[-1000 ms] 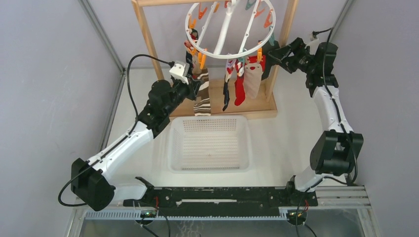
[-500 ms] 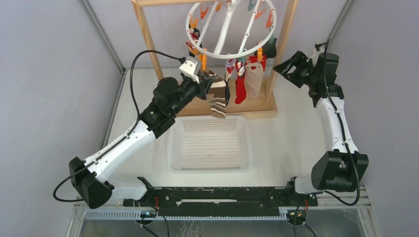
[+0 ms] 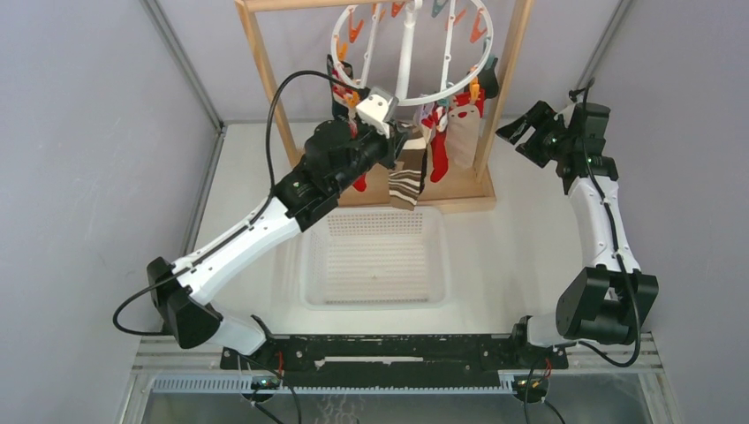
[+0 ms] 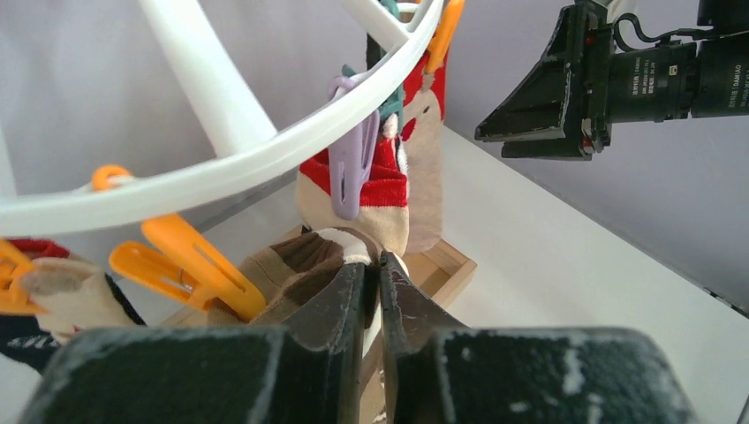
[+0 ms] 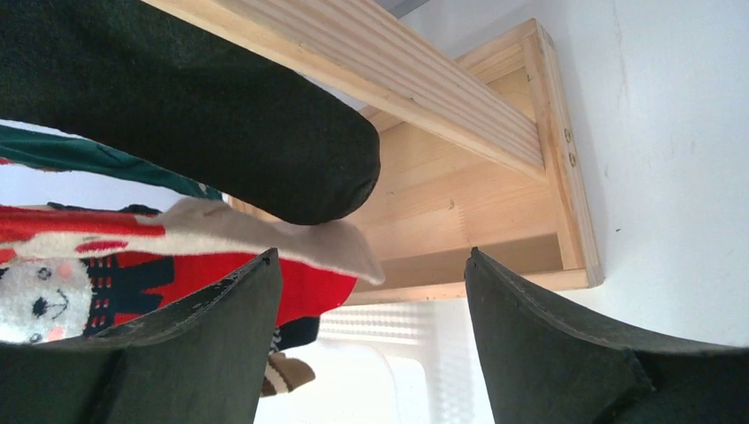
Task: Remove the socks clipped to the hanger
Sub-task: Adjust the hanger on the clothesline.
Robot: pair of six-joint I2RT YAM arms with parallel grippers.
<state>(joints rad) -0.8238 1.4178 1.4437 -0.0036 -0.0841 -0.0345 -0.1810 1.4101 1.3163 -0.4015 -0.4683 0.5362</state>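
The left gripper (image 4: 373,265) has been carried rightward under the hanger (image 3: 406,53), and the right gripper (image 3: 523,132) drawn back, its jaws spread apart. The remaining socks (image 3: 446,141) are clipped to the ring. The striped sock (image 3: 408,181), still clipped to the ring, is pinched in the left gripper by the basket's (image 3: 309,265) far edge.

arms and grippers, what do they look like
The left arm and right arm have white links between bulky black joints. A thin black cable runs to the left wrist. The left gripper and right gripper have black wedge-shaped fingers, matte and scuffed.
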